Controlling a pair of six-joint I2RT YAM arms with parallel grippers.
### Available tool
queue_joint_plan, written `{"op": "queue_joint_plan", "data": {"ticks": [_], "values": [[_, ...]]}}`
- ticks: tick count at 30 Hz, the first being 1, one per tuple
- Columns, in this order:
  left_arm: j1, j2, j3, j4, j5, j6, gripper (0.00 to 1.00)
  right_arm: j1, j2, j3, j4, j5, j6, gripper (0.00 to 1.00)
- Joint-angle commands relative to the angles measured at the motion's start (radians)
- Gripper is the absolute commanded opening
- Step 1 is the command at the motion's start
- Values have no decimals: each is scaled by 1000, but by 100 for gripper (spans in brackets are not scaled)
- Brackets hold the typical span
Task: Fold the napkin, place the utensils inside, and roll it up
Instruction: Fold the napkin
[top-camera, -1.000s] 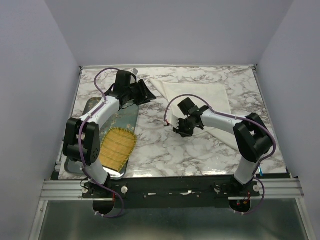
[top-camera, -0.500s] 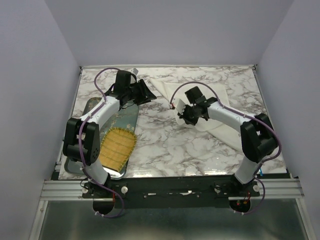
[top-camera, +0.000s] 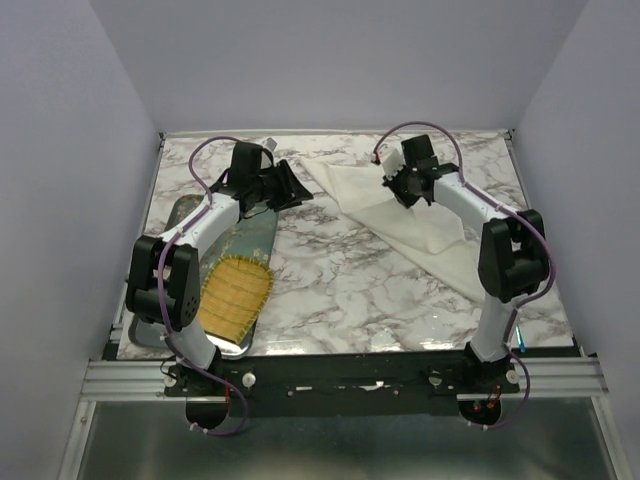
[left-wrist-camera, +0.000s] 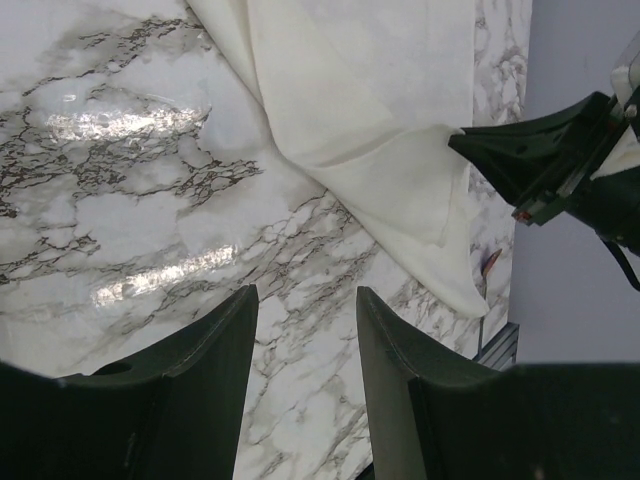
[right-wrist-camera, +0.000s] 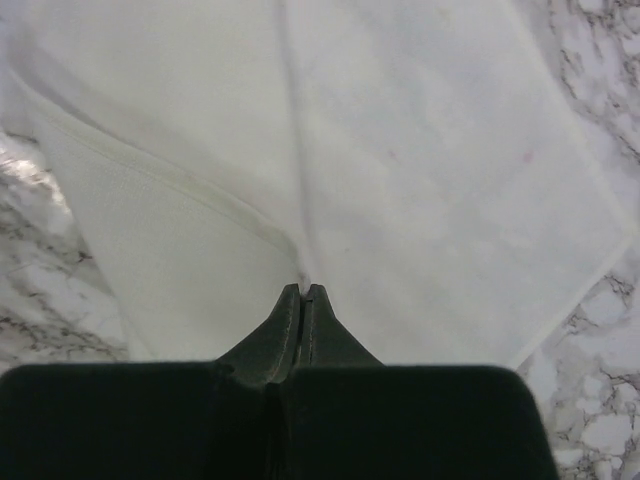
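At the far right of the worktop, the right gripper (right-wrist-camera: 302, 292) is clenched on a raised fold of the napkin (right-wrist-camera: 420, 170), its two black tips pressed flat together with the cream cloth nipped between them. A crease climbs straight up from the tips, and a hemmed edge runs off slantwise to the upper left, showing a second layer of cloth beneath it. Outward from the pinch the napkin lies as a broad slanted band. One corner points toward the middle of the far edge, and the other end trails down toward the right edge of the worktop, stopping short of it with a strip of marble showing beyond the hem. Left of that far corner, the left gripper (left-wrist-camera: 305, 292) hangs over bare marble with its jaws parted and nothing between them; the nearest napkin edge lies just ahead of its tips, apart from them. Open marble worktop (top-camera: 340, 280) spreads from the napkin's near hem across the middle to the near edge. Along the left edge sits a dull green tray (top-camera: 178, 215), with a yellow woven mat (top-camera: 238, 290) resting at its near end, well apart from the napkin.
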Motion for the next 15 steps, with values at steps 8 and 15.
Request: {"op": "queue_joint_plan", "data": {"ticks": [8,15], "values": [[5,1,2,-13,-8,21,53,-154,181,212,35,44,-21,1],[5,16,14,-25,-16,28,53,-189,273,324,40,46,-61,1]]}}
